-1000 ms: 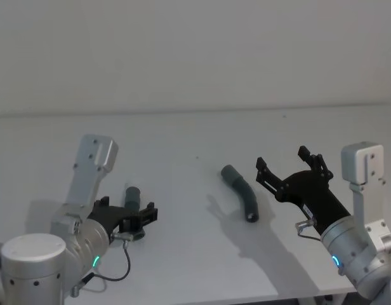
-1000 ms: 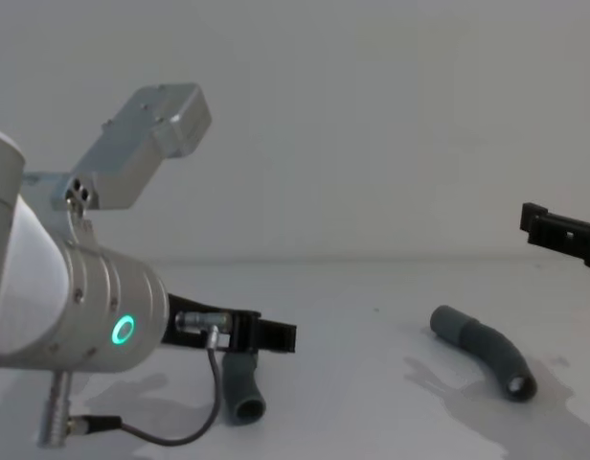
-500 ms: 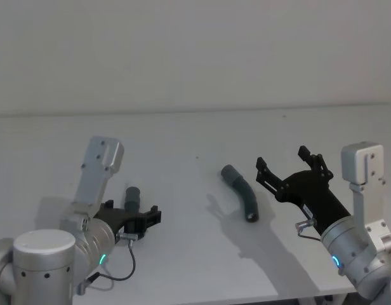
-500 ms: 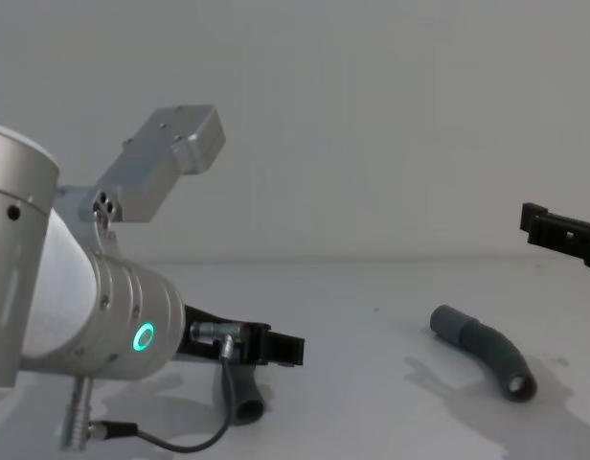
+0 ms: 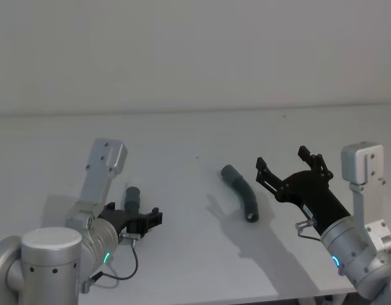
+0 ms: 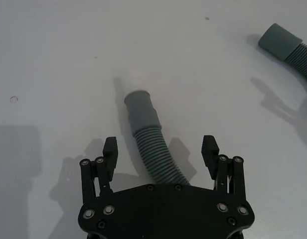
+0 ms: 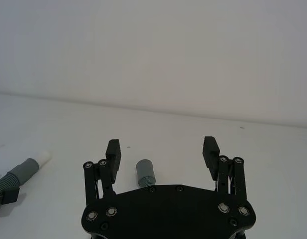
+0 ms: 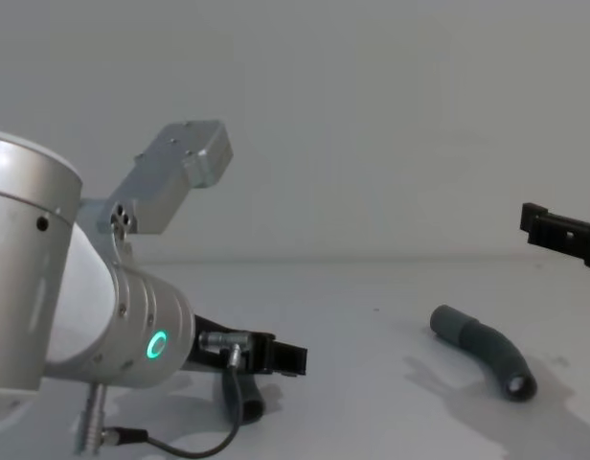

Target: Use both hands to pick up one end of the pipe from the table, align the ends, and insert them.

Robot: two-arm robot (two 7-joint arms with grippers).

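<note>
White and matte, the table (image 5: pixel 183 136) runs back to a plain pale wall (image 5: pixel 183 51). Fingers (image 6: pixel 110 149) of the left gripper (image 6: pixel 160 148) stand spread wide, one on each side of the left pipe piece (image 6: pixel 149 137) and clear of it. That piece lies flat on the table's left part. It is a dark grey ribbed hose, gently curved, running out from under the gripper's black palm to a smooth, wider grey cuff (image 6: pixel 141 110) that points away from the robot. In the right wrist view the cuff ends in a narrower white tip (image 7: pixel 43 157). Behind the palm comes the silver wrist (image 8: pixel 132 331) with a green ring light, low over the table, and a thin black cable (image 8: pixel 180 450) loops beneath it.

The right gripper (image 7: pixel 162 147) also has its fingers (image 7: pixel 211 148) spread apart, holding nothing. It hangs above the table's right part, near the right pipe piece (image 5: pixel 243 194) but apart from it. This piece lies near the table's middle, ribbed and bent like the other. It has a second cuff (image 5: pixel 229 171), smooth and grey, at its far end and a dark hollow mouth (image 8: pixel 519 386) at the near end. The two pieces lie well apart.
</note>
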